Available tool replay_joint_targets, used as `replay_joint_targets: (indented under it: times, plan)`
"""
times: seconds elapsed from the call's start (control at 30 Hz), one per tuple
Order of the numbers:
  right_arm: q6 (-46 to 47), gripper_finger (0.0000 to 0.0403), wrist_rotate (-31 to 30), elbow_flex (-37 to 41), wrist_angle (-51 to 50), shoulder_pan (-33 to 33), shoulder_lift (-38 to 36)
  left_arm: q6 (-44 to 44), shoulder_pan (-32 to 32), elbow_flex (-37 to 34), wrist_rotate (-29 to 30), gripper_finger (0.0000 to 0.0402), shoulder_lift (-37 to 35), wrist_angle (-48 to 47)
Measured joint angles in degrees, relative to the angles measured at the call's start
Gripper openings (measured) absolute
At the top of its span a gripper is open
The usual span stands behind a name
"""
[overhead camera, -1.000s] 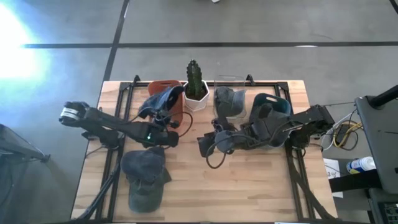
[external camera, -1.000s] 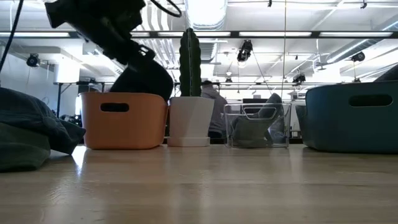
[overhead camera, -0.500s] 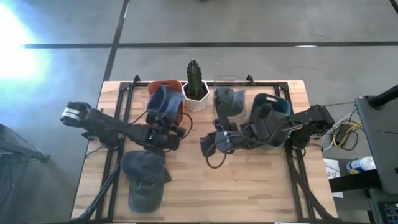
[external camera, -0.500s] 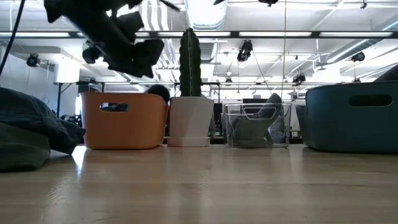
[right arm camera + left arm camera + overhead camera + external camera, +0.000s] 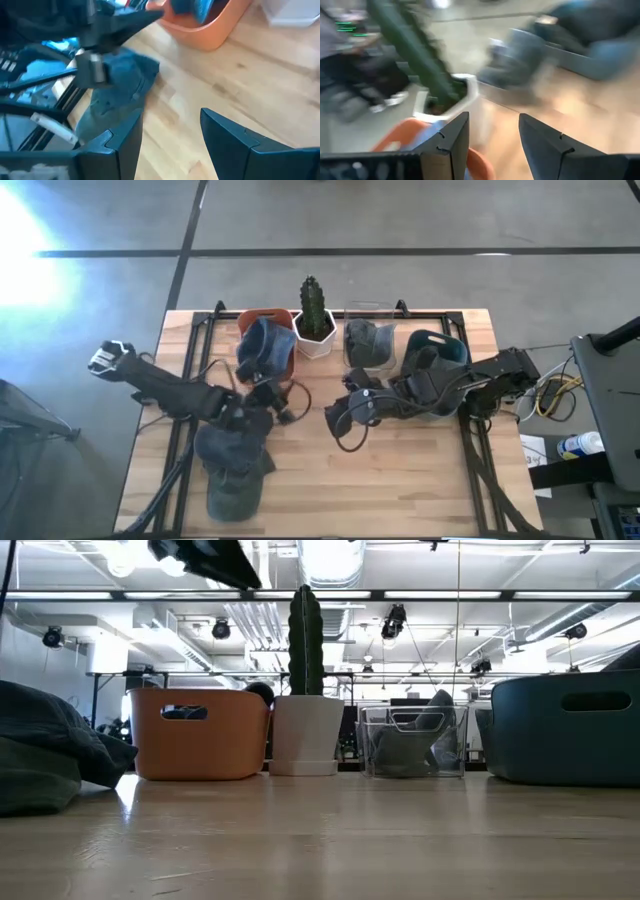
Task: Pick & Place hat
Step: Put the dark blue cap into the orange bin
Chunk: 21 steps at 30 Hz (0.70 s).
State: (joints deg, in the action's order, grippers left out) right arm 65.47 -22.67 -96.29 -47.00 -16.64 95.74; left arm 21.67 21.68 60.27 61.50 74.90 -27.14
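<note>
A blue-grey hat [image 5: 262,342] lies inside the orange bin [image 5: 285,360] at the table's far side, its top [image 5: 260,692] just showing over the rim. My left gripper [image 5: 272,398] hangs open and empty on the bin's near side, above the table; in the left wrist view [image 5: 493,120] nothing is between its fingers. A pile of dark grey hats [image 5: 235,465] rests on the table at the near left. My right gripper [image 5: 335,418] waits open over the table's middle, also empty [image 5: 171,117].
A cactus in a white pot [image 5: 315,320] stands right of the orange bin. Beyond it are a clear box holding a grey hat [image 5: 368,345] and a teal bin [image 5: 440,355]. Bare wood lies toward the near right [image 5: 400,480].
My left gripper has opened and let go of the blue-grey hat, which has dropped from above the orange bin into it. The gripper has then drawn back toward the table's near edge and gone up, to the top of the low view.
</note>
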Motion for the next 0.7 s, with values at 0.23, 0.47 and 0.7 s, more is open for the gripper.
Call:
replay_joint_targets:
  times: [0.23, 0.47, 0.7]
  plan:
    - [0.01, 0.0194, 5.91, 3.15, 0.99, -0.76, 0.28, 16.6, 9.46, 0.18, -15.56, 0.0165, -1.87, -14.55]
    - [2.39, 0.0194, 12.41, 10.54, 16.68, -1.01, 3.07, 42.44, 18.8, -2.16, -25.13, 0.0165, -1.78, -35.41]
    - [7.0, 0.0194, 14.18, 14.96, 30.11, -0.98, 6.87, 62.93, 20.64, -6.92, -36.21, 0.0165, -1.78, -47.4]
